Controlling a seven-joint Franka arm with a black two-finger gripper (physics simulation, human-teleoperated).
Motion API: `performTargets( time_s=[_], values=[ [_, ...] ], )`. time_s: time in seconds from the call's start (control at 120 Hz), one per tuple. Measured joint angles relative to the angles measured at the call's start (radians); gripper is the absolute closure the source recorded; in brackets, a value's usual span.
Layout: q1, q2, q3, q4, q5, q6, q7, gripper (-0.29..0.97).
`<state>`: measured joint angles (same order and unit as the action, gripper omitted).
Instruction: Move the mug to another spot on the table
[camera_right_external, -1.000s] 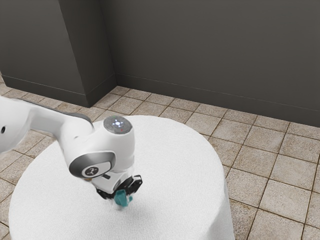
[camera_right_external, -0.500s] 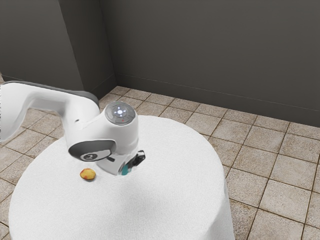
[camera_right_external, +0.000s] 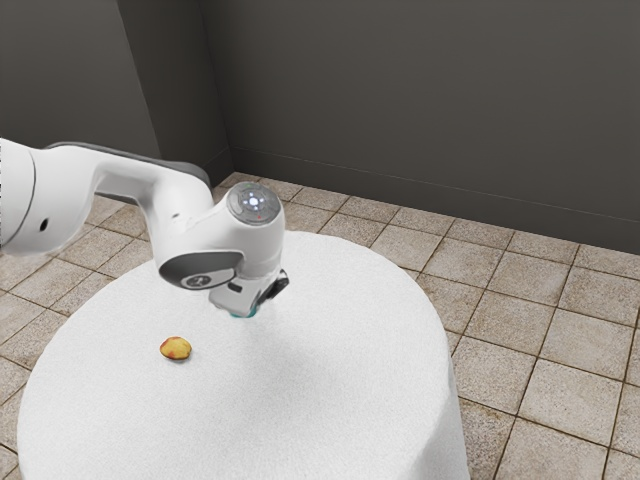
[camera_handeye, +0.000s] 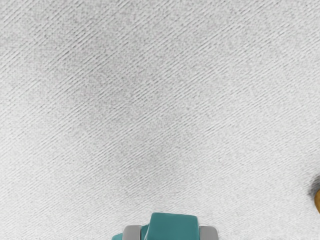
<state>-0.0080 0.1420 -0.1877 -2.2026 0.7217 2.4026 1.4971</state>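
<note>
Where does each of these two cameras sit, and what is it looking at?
Exterior view: beside and above the round table, looking down; white arm and gripper show.
Wrist view: on the hand, facing down at the table; grey finger pads show.
Shared: the teal mug the gripper holds, and the table.

The table (camera_right_external: 380, 380) was softly, evenly lit; a faint shadow was cast beneath the arm (camera_right_external: 100, 185); the walls (camera_right_external: 420, 90) were left dim.
</note>
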Motion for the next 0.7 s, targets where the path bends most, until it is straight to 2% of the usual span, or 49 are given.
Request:
performTargets(
  time_s=[0.325, 0.7],
  values=[
    [0.035, 0.104, 0.000, 0.027, 0.020, 0.002, -0.033, 0.79],
    [0.045, 0.136, 0.000, 0.028, 0.021, 0.003, -0.057, 0.77]
  ],
)
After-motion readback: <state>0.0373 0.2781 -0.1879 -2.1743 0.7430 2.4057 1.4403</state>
